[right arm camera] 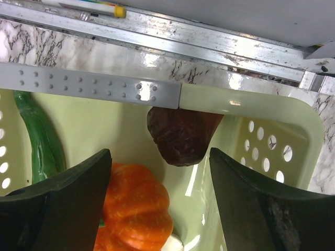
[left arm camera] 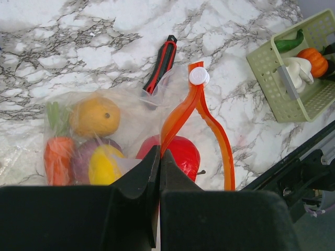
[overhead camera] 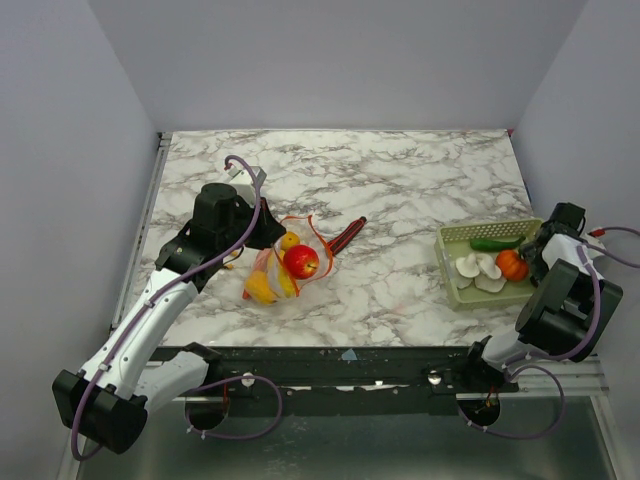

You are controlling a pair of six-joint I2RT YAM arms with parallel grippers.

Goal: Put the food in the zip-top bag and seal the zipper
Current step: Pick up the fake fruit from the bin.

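While the left fingers pinch shut on the thin, floppy zipper of the limp, likely slippery bag lying part-filled on the desk, the right fingers hang open over the basket and its probably light, glossy pumpkin, best gripped across its ribbed sides.

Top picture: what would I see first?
The clear bag stuffed with bright toy fruit, left of the table's middle, its orange zipper pinched by the left gripper. Then the green basket at the right edge, the right gripper open over an orange pumpkin.
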